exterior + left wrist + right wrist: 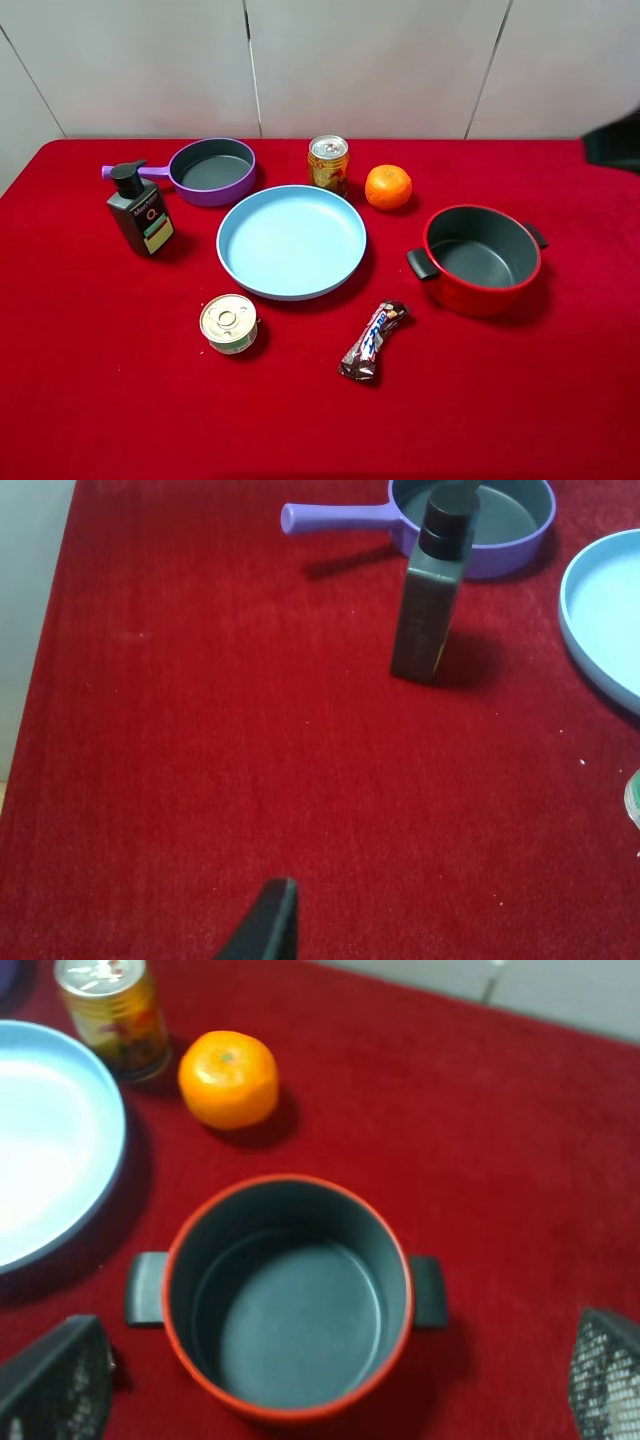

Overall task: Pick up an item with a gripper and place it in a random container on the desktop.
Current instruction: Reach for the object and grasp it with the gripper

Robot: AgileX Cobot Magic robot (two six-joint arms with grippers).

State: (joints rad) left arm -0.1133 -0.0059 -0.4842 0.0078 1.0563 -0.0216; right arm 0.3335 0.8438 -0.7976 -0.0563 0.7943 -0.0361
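Observation:
The golden-amber drink can [329,164] stands upright at the back middle of the red table, beside an orange; it also shows in the right wrist view [112,1015]. The red pot [482,258] with a dark grey inside and two black handles stands empty at the right. In the right wrist view my right gripper [340,1365] is open wide, its fingers either side of the pot [288,1295] and above it. Only a dark part of the right arm [612,140] shows at the exterior view's right edge. Of my left gripper only one dark finger [268,925] shows, over bare cloth.
A light blue plate [291,241] lies in the middle and a purple long-handled pan [207,170] at the back left. A dark pump bottle [140,209], a short flat tin [229,323], a candy bar [373,340] and an orange [388,187] are also on the table.

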